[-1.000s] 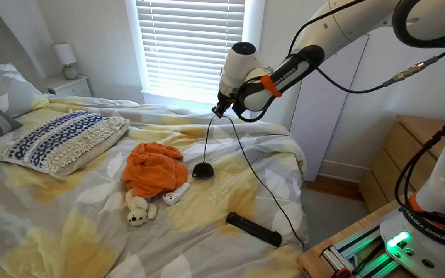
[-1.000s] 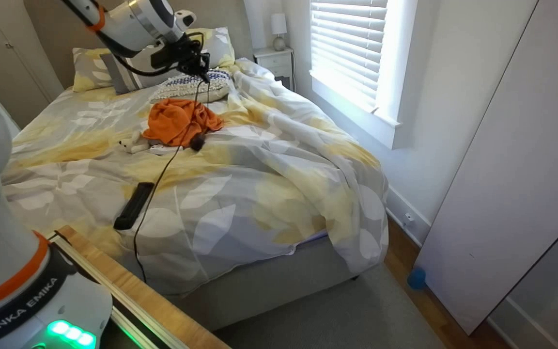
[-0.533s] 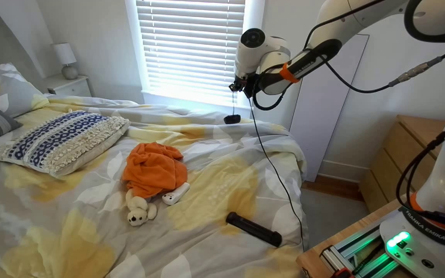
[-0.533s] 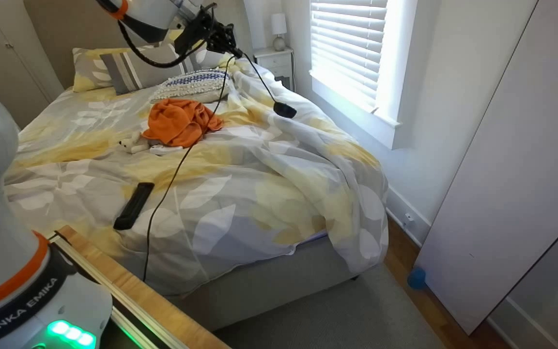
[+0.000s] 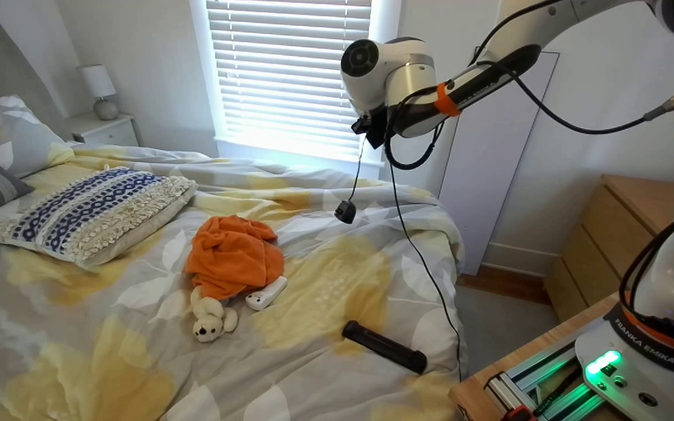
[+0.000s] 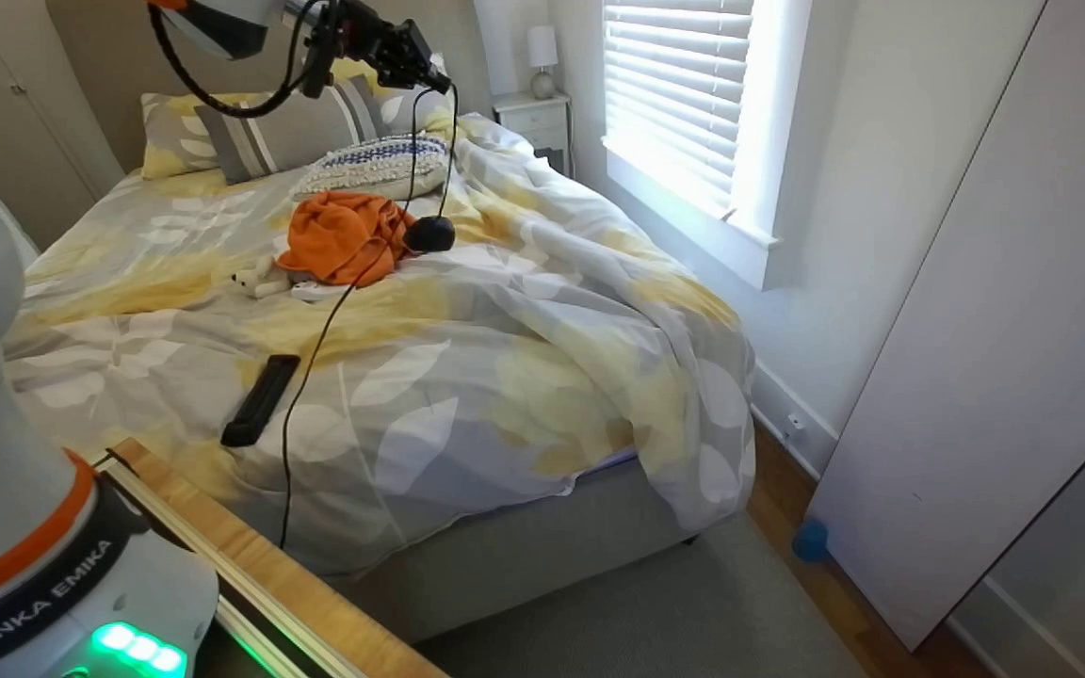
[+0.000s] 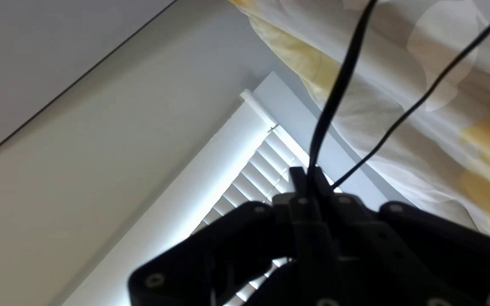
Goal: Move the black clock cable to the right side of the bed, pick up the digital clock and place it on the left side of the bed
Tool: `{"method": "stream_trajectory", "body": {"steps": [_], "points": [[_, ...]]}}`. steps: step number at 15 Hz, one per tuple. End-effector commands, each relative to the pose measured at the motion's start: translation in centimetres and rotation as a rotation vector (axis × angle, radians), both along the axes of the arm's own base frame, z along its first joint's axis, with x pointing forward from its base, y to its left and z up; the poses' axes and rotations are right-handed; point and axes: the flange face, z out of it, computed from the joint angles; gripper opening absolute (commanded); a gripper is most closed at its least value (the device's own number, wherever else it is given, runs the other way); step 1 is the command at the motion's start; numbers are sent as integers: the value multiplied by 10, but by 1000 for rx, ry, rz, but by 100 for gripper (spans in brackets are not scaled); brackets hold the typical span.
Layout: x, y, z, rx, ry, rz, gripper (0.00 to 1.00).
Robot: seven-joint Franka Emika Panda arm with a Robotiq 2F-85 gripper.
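Robot's gripper (image 7: 310, 182) is standing high above the bed (image 6: 524, 377), and its two fingertips (image 7: 298, 178) are pressing from both sides on the black clock cable (image 7: 342, 85), pinching the cord. From this pinch two lengths of cord are leading downward. On the shorter one, the chunky black plug (image 5: 346, 211) is hanging below the gripper; in an exterior view it is appearing in front of the orange cloth (image 6: 340, 235). The longer one is running down to the edge of the bed near the wooden table (image 6: 269, 567). Meanwhile, the digital clock (image 6: 261, 400) is lying flat on the bed, lower than the gripper and well apart from it; in an exterior view the long cord is appearing just beside the clock. At the border of the orange cloth, a cream soft toy (image 5: 209, 327) and a small white device (image 5: 267, 293) are also lying on the bed, well below the gripper.
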Motion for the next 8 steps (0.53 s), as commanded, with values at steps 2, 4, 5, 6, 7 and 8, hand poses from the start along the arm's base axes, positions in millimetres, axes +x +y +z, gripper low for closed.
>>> {"method": "stream_trajectory", "body": {"steps": [2,4,5,6,7,8], "points": [[-20,-9,0,-17,8,-89,1],[-25,-19,-5,-20,30,-126,1],[-26,-26,-8,-21,46,-144,1],[-26,-34,-12,-22,57,-162,1],[-27,-42,-15,-24,67,-179,1],[-28,-50,-17,-21,73,-195,1]]}}
